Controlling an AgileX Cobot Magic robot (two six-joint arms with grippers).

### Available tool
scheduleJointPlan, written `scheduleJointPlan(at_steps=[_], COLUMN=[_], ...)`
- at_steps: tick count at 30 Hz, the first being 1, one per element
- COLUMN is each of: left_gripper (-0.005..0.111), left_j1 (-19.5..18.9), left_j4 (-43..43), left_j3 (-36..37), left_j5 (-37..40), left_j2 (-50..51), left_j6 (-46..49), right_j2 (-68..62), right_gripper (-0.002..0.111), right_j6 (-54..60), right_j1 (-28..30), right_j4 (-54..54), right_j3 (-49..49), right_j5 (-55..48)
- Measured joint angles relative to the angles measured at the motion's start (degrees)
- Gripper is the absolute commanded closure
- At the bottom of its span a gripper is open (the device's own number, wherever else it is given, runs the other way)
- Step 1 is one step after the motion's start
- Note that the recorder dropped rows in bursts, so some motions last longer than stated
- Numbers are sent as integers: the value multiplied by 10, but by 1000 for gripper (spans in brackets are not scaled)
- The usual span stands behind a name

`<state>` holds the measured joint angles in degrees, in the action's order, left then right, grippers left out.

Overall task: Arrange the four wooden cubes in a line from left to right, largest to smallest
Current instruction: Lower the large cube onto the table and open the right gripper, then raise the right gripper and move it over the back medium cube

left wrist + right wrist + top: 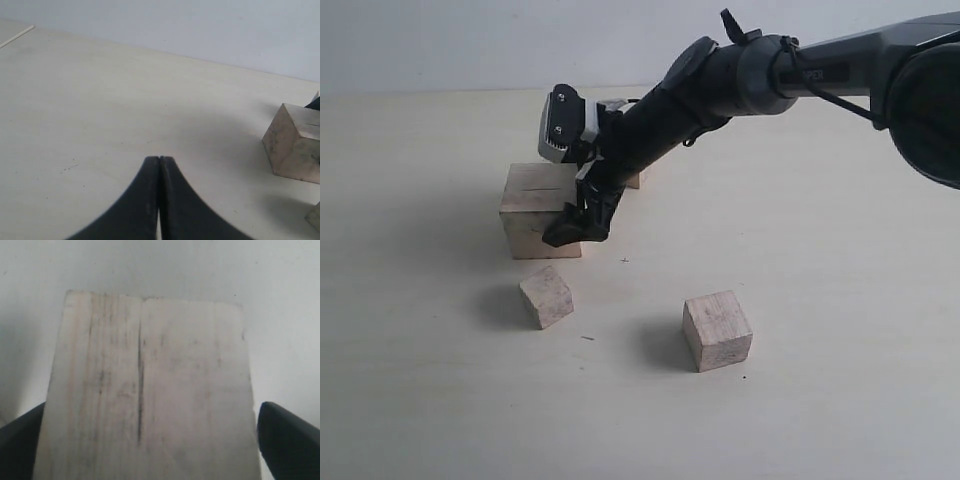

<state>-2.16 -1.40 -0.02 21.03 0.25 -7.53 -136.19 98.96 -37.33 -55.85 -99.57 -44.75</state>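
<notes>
The largest wooden cube (533,212), with a thin slit on top, rests on the table at the left. My right gripper (578,215) reaches across to it and straddles its right part. In the right wrist view the cube (145,340) fills the space between the jaws of the right gripper (150,410), and a thin gap shows beside one black finger (285,435), so it is open. A small cube (547,296) lies tilted in front, and a medium cube (717,330) sits further right. Another cube (637,181) peeks out behind the arm. My left gripper (159,161) is shut and empty.
The right arm (740,85) stretches from the upper right over the back of the pale table (840,300). The left wrist view shows the largest cube (295,145) off to one side and a corner of another cube (315,217).
</notes>
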Motion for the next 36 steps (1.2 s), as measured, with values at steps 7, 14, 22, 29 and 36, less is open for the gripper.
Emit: scheduleJointPlan(at_steps=[7,14,22,29,36], left_gripper=[107,107,107,107,107], left_j1=[0,0,0,0,0], left_j4=[0,0,0,0,0], left_j3=[0,0,0,0,0], left_j5=[0,0,0,0,0], left_j2=[0,0,0,0,0], left_j6=[0,0,0,0,0], right_j2=[32,38,90,90,96], right_gripper=[5,5,5,6,6], right_j6=[1,2,0,-30,-76], right_j1=[6,11,11,11,35], right_j4=[-1,-17,-50,-21,15], right_j3=[0,0,0,0,0], right_j5=[-3,-24,-40,27,50])
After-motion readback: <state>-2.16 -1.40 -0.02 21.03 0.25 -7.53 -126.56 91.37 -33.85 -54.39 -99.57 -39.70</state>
